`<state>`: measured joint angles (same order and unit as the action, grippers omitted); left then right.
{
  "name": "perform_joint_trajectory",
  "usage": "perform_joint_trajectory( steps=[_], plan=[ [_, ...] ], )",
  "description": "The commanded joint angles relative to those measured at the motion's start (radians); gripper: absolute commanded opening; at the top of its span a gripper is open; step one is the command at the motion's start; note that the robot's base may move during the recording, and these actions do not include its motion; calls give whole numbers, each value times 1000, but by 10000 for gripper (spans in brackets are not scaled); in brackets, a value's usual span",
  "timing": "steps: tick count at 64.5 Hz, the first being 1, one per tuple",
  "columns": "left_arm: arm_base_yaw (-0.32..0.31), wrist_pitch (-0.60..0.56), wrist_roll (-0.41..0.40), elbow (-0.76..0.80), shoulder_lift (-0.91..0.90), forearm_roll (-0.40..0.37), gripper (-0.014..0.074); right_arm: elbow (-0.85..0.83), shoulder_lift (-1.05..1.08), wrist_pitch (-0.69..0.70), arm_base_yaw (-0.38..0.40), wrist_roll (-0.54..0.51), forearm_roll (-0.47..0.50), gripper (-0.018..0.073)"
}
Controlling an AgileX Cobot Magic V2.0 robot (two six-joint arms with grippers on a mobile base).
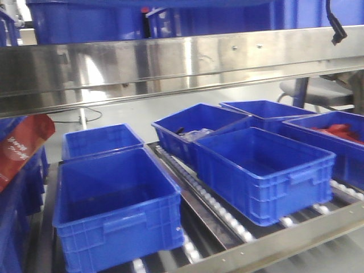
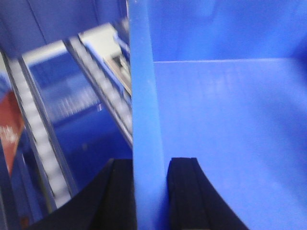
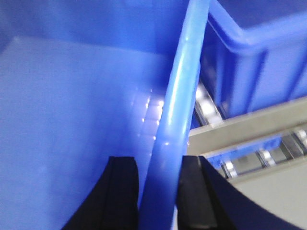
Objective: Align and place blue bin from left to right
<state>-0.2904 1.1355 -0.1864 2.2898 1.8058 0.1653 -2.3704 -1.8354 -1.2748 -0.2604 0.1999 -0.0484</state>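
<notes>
At the near edge of the left wrist view, the left gripper (image 2: 151, 165) is recorded pinching an upright side wall of the blue bin (image 2: 225, 134). One black finger (image 2: 184, 191) is inside the wall and one outside. The bin's smooth floor lies to the right of the wall.

In the right wrist view, the right gripper (image 3: 158, 163) is clamped across another wall of the same bin (image 3: 72, 105), whose interior lies to the left. Just beyond that wall a ribbed crate (image 3: 249, 57) is seen on a roller track (image 3: 249, 160).

In the front view neither arm is seen, and which bin is the gripped one cannot be told. On the roller shelf (image 1: 227, 219), a near-left tub (image 1: 116, 213) and a near-centre tub (image 1: 264, 170) are noted, both empty. A red bag (image 1: 20, 145) hangs at the left edge.

Farther back stand a rear-left tub (image 1: 102, 141), a rear-centre tub (image 1: 196, 128) with unclear contents, and a right tub (image 1: 327, 139) holding red items. Above, a steel beam (image 1: 170, 62) carries the upper tubs (image 1: 85, 23).
</notes>
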Motion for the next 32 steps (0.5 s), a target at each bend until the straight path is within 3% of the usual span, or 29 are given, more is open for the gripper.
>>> perform_joint_trajectory(
  steps=[1,32],
  plan=[
    [-7,-133,1,19,-25,-14,-16,-11,21,97,-3,-37,19,-70],
    [-7,-133,1,19,-25,-14,-16,-11,21,98,-3,-37,19,-70]
  ],
)
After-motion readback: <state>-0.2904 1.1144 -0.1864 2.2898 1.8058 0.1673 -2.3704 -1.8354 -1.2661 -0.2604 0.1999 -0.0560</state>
